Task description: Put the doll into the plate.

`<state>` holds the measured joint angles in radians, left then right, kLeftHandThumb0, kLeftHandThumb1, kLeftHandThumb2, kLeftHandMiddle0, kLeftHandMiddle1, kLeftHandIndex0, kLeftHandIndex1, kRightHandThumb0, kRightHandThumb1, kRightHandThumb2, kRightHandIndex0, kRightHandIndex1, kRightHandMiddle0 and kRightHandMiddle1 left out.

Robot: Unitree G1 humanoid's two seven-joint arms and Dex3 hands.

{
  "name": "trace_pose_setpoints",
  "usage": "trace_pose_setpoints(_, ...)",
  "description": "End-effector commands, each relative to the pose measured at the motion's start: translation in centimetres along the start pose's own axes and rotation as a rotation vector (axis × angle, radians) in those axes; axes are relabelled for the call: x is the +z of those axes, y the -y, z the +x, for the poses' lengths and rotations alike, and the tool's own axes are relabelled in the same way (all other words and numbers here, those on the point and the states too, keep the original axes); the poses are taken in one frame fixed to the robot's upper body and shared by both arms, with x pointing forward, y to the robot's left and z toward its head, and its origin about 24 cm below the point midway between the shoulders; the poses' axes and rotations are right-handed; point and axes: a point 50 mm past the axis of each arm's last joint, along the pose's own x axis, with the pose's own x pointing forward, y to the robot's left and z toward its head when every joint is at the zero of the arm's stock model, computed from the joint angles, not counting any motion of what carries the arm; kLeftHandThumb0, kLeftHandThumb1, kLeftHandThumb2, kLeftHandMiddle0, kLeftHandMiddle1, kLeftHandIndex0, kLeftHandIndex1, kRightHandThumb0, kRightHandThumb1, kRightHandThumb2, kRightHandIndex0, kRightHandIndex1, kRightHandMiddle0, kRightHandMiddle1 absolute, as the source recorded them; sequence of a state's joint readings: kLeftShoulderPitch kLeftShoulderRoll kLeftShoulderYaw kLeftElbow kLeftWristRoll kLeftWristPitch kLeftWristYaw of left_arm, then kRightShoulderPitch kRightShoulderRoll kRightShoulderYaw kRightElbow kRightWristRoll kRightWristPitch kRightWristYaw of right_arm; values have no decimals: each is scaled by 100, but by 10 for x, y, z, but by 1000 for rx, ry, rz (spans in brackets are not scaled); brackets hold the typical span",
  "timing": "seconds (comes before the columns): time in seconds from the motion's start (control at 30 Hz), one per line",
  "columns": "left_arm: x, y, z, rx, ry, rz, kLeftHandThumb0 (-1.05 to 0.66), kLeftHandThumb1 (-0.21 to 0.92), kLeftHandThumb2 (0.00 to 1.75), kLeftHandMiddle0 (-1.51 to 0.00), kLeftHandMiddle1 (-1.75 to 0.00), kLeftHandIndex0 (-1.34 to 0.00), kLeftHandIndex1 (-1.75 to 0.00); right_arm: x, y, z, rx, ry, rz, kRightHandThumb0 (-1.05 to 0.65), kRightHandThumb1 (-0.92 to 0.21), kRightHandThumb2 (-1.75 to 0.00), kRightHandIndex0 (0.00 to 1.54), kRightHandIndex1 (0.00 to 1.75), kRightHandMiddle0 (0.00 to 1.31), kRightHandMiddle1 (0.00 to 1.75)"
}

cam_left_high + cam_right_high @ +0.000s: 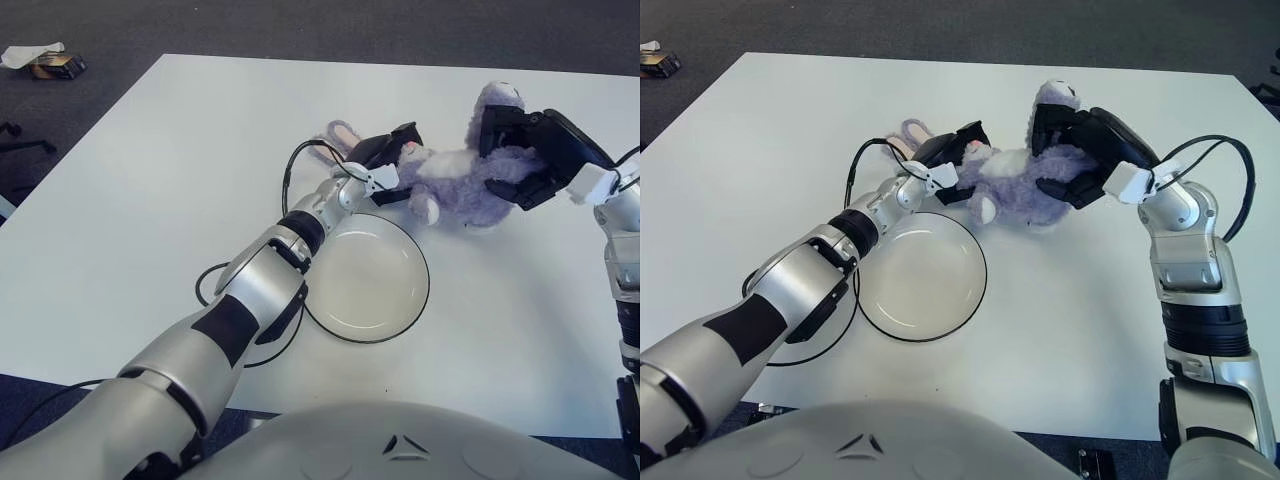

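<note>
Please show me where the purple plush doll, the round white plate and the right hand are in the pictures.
Purple plush rabbit doll [450,185]: left eye view, on its belly fur between the two hands.
Round white plate with a dark rim [368,285]: left eye view, on its bare middle.
Right hand [1072,160]: right eye view, between its fingertips, closed on the doll.

You see a lilac doll [455,185] with a white belly and pale pink ears. The plate [372,280] at 6 o'clock from it is clear with a black rim. The table [150,200] is white, both hands are black, and the floor [300,25] is dark grey.
</note>
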<state>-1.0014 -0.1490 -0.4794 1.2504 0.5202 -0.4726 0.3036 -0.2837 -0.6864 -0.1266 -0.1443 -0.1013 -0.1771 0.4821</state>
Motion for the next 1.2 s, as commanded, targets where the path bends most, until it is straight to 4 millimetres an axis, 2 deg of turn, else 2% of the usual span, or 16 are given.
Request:
trace_pose_setpoints(0.0,15,10,5,-18,44,33,0,-5,162,-98,-144,-69,-175,1,4,-2,-14,25,43,-56,-17,-149,135,175,74,175)
trace_pose_setpoints(0.37,10,9,3,45,35,104,0,-3,163,-94,-151,-66,-175,-2,6,-4,3,38,112,-58,-13,-155,136,175,79,175)
trace_pose_setpoints(0.57,10,6,3,78,20,64,0,-3,164,-92,-155,-66,-175,-4,6,-5,14,19,105,-60,-10,-158,137,175,81,175)
trace_pose_setpoints(0.73,4,-6,6,82,-24,-11,0,-3,165,-91,-158,-66,-175,-6,5,-6,-6,20,84,-59,-12,-156,135,175,79,175)
trace_pose_setpoints(0.97,-6,-22,7,125,-81,-26,0,4,161,-82,-166,-61,-175,-15,2,-9,-68,-31,157,-55,-18,-149,132,175,73,175)
trace_pose_setpoints(1.03,-10,-30,6,150,-99,-26,0,5,160,-81,-168,-61,-175,-21,2,-13,-82,-68,233,-54,-19,-147,131,175,72,175)
trace_pose_setpoints(1.17,-17,-46,5,205,-113,-21,0,6,161,-78,-172,-60,-175,-29,3,-17,-139,-138,453,-46,-38,-123,117,175,56,175)
